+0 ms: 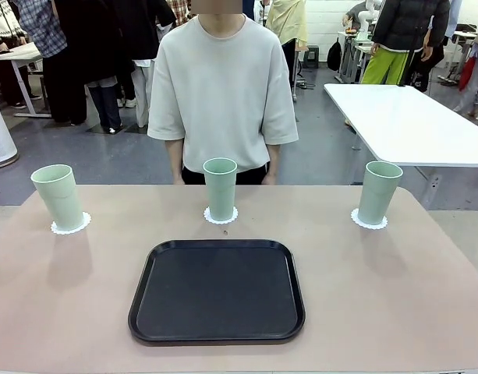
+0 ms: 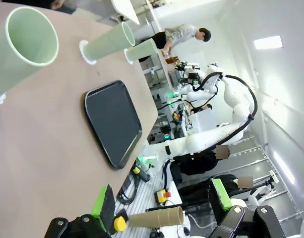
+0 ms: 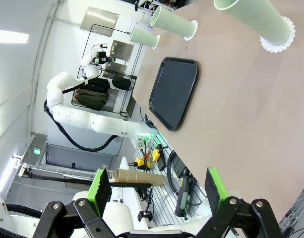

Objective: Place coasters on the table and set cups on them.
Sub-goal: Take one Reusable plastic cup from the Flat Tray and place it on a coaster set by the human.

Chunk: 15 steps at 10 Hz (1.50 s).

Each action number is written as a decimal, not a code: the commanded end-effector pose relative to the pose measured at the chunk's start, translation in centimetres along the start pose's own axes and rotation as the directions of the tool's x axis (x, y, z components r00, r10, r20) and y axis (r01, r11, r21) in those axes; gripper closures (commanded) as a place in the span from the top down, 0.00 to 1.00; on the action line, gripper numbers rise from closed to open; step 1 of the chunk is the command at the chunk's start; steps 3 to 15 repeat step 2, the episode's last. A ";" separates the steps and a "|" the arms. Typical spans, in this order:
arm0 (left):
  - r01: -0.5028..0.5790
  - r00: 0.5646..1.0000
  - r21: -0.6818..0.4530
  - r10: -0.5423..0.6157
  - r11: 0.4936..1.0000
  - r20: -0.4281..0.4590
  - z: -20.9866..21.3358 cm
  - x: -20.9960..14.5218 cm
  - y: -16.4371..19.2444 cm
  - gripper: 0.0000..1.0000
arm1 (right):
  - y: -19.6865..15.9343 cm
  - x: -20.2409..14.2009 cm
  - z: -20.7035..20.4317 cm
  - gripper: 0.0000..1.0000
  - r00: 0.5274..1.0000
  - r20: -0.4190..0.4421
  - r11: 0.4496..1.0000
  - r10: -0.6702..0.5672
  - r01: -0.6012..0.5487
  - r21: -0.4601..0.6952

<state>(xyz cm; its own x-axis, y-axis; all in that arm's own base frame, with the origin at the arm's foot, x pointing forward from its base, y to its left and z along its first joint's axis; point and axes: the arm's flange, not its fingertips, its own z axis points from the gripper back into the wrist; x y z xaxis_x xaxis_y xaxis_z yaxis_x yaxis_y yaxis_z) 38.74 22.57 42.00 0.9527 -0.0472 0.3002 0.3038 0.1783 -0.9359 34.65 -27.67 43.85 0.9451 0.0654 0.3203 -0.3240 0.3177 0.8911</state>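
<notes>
Worktop [image 1: 426, 296]: large, tan, matte, smooth surface with rounded corners; carried all items listed below.

Tray [image 1: 217, 290]: black plastic, square with rounded corners and a raised rim, faintly grained floor; lay flat at the near middle of the worktop, nothing on it. Also seen in the left wrist view [image 2: 113, 121] and the right wrist view [image 3: 174, 91].

Cups, three: tall pale mint-green plastic tumblers, handleless, smooth-walled, tapering to a narrower base; all upright, mouths up, set in a row along the far side beyond the tray, well apart from one another.
- Left cup [image 1: 58, 197]: stood on the left coaster [image 1: 71, 225].
- Middle cup [image 1: 220, 188]: stood on the middle coaster [image 1: 221, 216], just beyond the tray's far rim, in front of a person in a pale grey short-sleeved T-shirt [image 1: 223, 93].
- Right cup [image 1: 379, 192]: stood on the right coaster [image 1: 369, 220].

Coasters, three: small round white doily-like discs, thin, lacy, with scalloped edges; each lay flat on the worktop, its rim showing around a cup's base.

Left claw [image 2: 164, 208]: black two-finger body with green pads, fingers spread wide apart, nothing between them; hung off the worktop's near edge.

Right claw [image 3: 159, 191]: same make, fingers likewise spread wide apart, nothing held; also off the worktop's edge.

Second table [image 1: 410, 125]: white, rectangular, beyond the worktop at far right.
</notes>
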 end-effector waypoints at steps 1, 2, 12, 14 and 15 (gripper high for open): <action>-0.009 1.000 0.002 0.009 1.000 0.005 0.2 0.0 -0.1 1.00 | 0.2 -0.1 -0.2 1.00 1.000 0.011 1.000 -0.007 0.007 0.004; -0.009 1.000 0.002 0.009 1.000 0.005 0.2 0.0 -0.1 1.00 | 0.2 -0.1 -0.2 1.00 1.000 0.011 1.000 -0.007 0.007 0.004; -0.009 1.000 0.002 0.009 1.000 0.005 0.2 0.0 -0.1 1.00 | 0.2 -0.1 -0.2 1.00 1.000 0.011 1.000 -0.007 0.007 0.004; -0.009 1.000 0.002 0.009 1.000 0.005 0.2 0.0 -0.1 1.00 | 0.2 -0.1 -0.2 1.00 1.000 0.011 1.000 -0.007 0.007 0.004; -0.009 1.000 0.002 0.009 1.000 0.005 0.2 0.0 -0.1 1.00 | 0.2 -0.1 -0.2 1.00 1.000 0.011 1.000 -0.007 0.007 0.004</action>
